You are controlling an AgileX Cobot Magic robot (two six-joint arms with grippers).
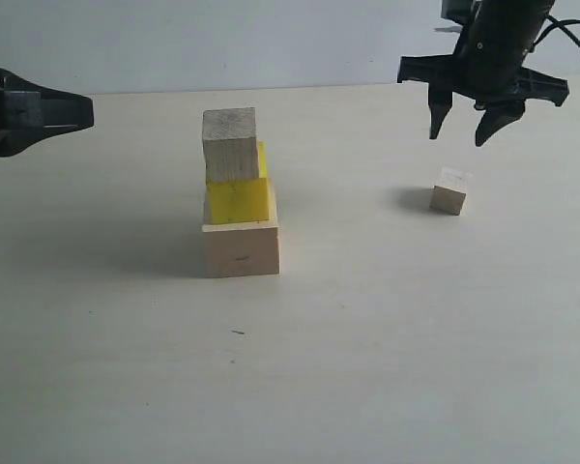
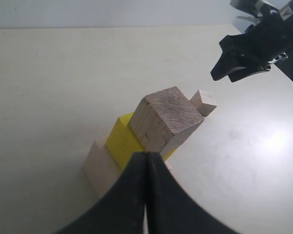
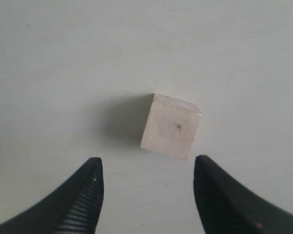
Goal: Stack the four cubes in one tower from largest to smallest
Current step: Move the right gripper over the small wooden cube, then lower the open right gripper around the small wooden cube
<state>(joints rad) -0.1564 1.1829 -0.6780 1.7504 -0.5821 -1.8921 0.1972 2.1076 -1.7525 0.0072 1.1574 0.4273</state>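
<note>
Smallest wood cube [image 3: 171, 126] sits on the table [image 1: 387, 329] below my right claw [image 3: 147, 165], which is spread and empty. Medium wood cube [image 1: 230, 143] on yellow cube [image 1: 238, 200] on large wood cube [image 1: 240, 248], ahead of my left claw [image 2: 146, 157], which is clenched and empty.

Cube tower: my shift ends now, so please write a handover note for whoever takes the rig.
Left gripper: shut, empty, off to the left side.
Right gripper: open, empty, hovering over the small wood cube, which sits alone on the table.
Done: large wood cube, yellow cube and medium wood cube are stacked in that order, slightly askew.
Left: grasp the small wood cube and set it on top.
</note>
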